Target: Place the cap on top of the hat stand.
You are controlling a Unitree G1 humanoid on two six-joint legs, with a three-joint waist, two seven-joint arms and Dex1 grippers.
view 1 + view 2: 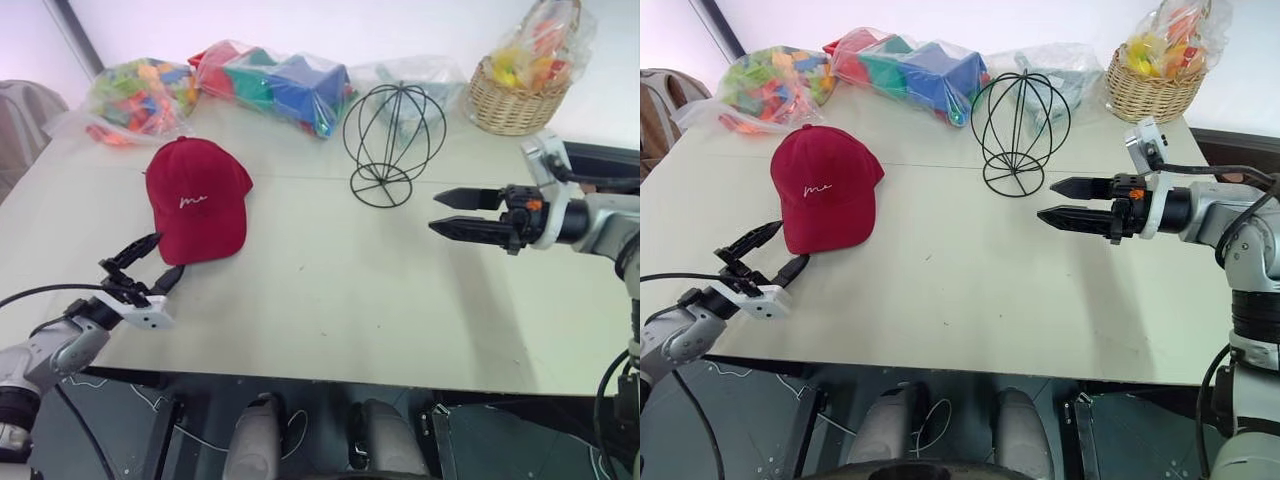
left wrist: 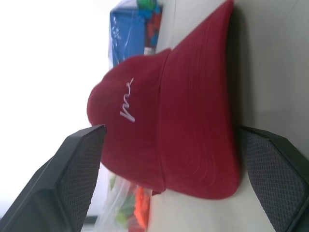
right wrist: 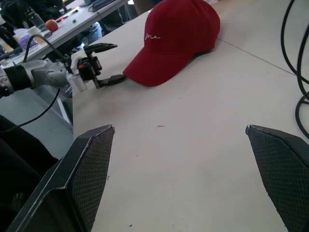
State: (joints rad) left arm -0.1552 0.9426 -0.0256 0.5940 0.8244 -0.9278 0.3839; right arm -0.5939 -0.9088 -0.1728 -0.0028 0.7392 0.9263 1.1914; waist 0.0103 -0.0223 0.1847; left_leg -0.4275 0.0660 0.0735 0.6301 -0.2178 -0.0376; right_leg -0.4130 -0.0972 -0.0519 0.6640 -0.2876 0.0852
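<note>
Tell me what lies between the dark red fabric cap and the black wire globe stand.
Nothing: between the dark red fabric cap and the black wire globe stand only bare pale table shows in the left eye view.

My bench (image 1: 330, 300) is a pale, matte slab, bare across its near half, with a thin seam running left to right across the middle. Along its far edge sit several bags. At far left is a clear bag of toys (image 1: 140, 98), a jumble of orange, yellow, green and blue pieces. Just right of it lies a bag of blocks (image 1: 275, 85), with red, green and blue ones showing through the plastic. Further right is a crumpled clear bag (image 1: 425, 80), its contents too faint to tell. At far right stands a wicker basket (image 1: 515, 105), holding a clear bag of yellow and orange items.
</note>
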